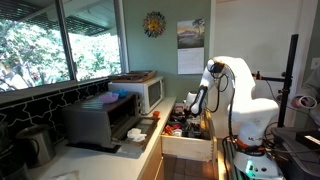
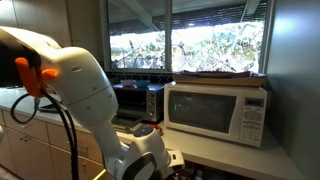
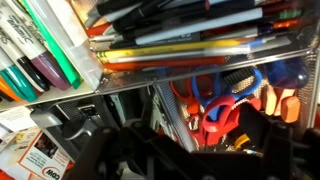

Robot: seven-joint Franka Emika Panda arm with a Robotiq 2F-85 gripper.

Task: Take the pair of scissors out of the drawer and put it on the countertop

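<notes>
The drawer (image 1: 188, 146) stands pulled open below the countertop (image 1: 128, 152), and its pale front faces the camera. My gripper (image 1: 193, 108) hangs low over the clutter inside it. In the wrist view a pair of scissors with red handles (image 3: 222, 112) lies among the utensils, next to blue handles (image 3: 243, 80). The dark fingers of my gripper (image 3: 185, 142) stand wide apart on either side of the red handles, open and holding nothing. The scissors' blades are hidden under the clutter.
A toaster oven (image 1: 100, 120) and a white microwave (image 1: 143, 92) stand on the counter; the microwave also shows in an exterior view (image 2: 215, 112). A tray of pens and markers (image 3: 150, 35) fills the drawer's far part. A wire divider (image 3: 170, 110) runs beside the scissors.
</notes>
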